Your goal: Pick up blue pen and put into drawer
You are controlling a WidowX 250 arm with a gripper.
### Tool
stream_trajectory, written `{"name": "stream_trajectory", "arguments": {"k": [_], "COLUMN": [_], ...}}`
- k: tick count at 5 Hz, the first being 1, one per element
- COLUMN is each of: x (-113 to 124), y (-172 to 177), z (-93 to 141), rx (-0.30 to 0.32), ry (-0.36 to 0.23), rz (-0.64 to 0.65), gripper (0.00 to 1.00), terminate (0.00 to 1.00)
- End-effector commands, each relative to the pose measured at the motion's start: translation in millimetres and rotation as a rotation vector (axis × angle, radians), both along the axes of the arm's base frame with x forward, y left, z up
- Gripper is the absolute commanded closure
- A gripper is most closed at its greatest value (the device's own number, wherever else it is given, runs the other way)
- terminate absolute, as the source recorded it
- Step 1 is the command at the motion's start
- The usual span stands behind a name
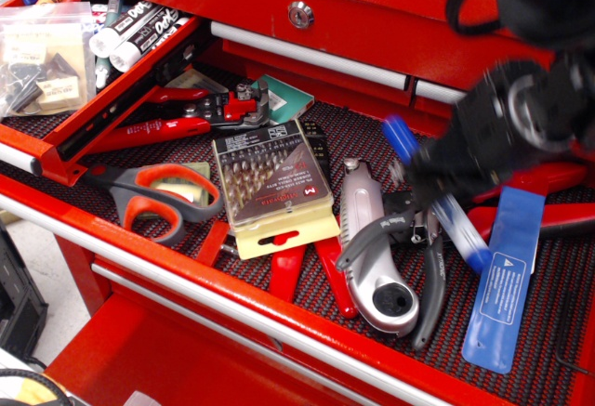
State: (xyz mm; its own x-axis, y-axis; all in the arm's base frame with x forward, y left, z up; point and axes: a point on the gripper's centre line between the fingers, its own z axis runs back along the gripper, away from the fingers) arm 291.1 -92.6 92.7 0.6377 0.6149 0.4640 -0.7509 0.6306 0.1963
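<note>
The blue pen (456,225), with its blue cap up-left, white barrel and blue tail end down-right, hangs tilted above the tools in the wide drawer. My gripper (432,178) is motion-blurred at the right and is shut on the pen's barrel just below the cap. The drawer (112,99), narrow and red with a silver front rail, stands open at the upper left, far from the gripper. It holds black-and-white markers (139,30) and a plastic bag (42,58).
The wide mesh-lined drawer (539,332) holds orange-handled scissors (149,197), a drill-bit case (270,183), a silver utility knife (372,257), black pliers (429,285), red-handled pliers (177,113) and a flat blue strip (507,276). A lock (299,14) sits on the cabinet front above.
</note>
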Motion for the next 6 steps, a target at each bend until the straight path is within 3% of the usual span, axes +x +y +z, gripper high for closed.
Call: {"name": "stream_trajectory", "arguments": {"k": [1, 2, 3, 4, 5, 6], "x": [-20.5, -32.7, -35.5, -34.1, -27.1, -27.1], "y": [82.5, 130.9, 181.9, 231.7, 281.2, 281.2], "z": [79.4, 97.3, 108.7, 106.7, 101.7, 101.7], "rx": [0.128, 0.170, 0.143, 0.151, 0.145, 0.145], "ry": [0.039, 0.036, 0.039, -0.020, -0.083, -0.083], "rz": [0.021, -0.008, -0.059, -0.051, -0.143, -0.143], "gripper": [1.00, 1.00, 1.00, 1.00, 1.00, 0.00], "terminate": [0.00, 0.00, 0.00, 0.00, 0.00, 0.00]}}
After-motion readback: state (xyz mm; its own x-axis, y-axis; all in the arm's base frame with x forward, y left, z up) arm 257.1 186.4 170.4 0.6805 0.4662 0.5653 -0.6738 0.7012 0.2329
